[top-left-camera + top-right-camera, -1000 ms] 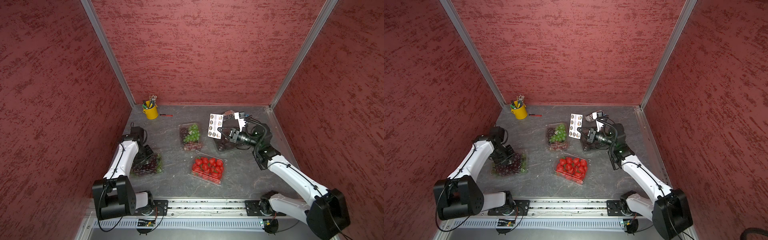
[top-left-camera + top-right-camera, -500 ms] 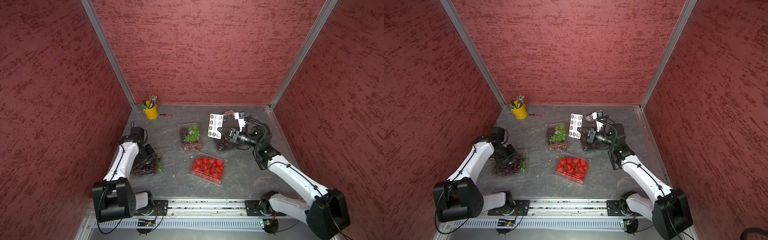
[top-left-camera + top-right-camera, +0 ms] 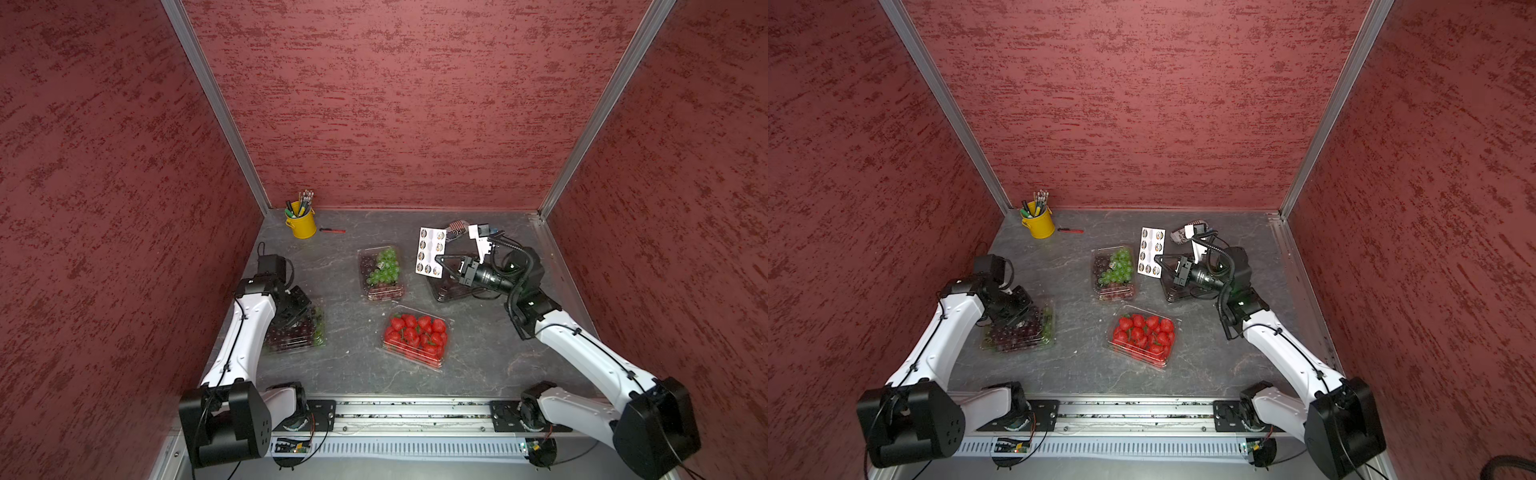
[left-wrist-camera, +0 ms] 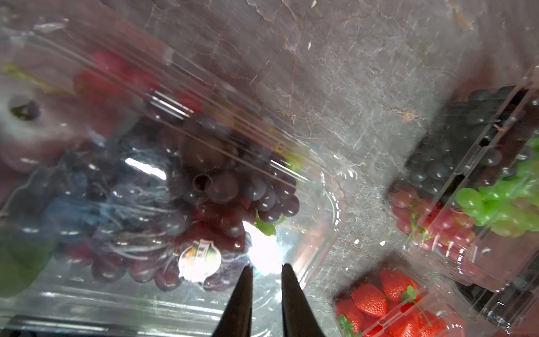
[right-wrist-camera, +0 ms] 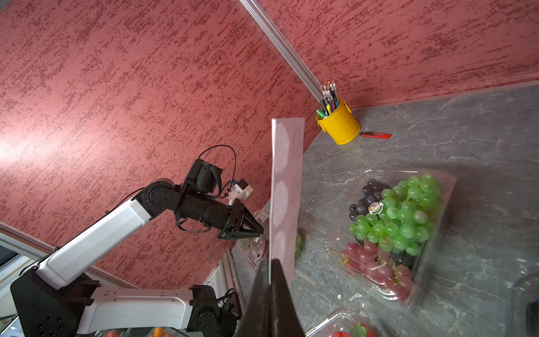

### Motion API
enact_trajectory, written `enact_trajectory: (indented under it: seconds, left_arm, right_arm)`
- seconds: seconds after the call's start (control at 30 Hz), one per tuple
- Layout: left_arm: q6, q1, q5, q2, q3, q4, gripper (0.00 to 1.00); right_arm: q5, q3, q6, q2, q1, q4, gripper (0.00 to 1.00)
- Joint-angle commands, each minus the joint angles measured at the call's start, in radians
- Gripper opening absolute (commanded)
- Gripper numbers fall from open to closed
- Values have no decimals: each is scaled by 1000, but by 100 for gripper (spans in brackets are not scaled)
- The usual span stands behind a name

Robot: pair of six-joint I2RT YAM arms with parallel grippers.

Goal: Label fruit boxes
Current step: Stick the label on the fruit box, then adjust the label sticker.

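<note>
Left gripper stays slightly open, empty, beside the sticker on the dark-grape box, so probably labelled. Right gripper pinches the sheet.

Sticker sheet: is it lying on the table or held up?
Held up: the right gripper pinches one end of the sheet; the rest juts out above the table.

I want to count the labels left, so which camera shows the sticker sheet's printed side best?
A top view: the sticker sheet faces that camera, round stickers in three columns; both top views show this. The right wrist view shows only its blank back, clamped in the right pincer. The left wrist view misses it.
</note>
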Motion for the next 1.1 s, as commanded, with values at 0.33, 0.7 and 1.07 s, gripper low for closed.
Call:
enact_trajectory:
  seconds: [0.33,0.7,1.07]
  left_arm:
    - [-160,-240,270,-92,121,270,43]
    - [-356,-364,528,-36,180,777,71]
    - [-469,-467,681,78,216,1148,72]
  right_arm:
    - [-10,38,46,46,-4,95,0]
    - [-61,118,227,158,-6,325,0]
    - [-90,203,491,288,-6,645,0]
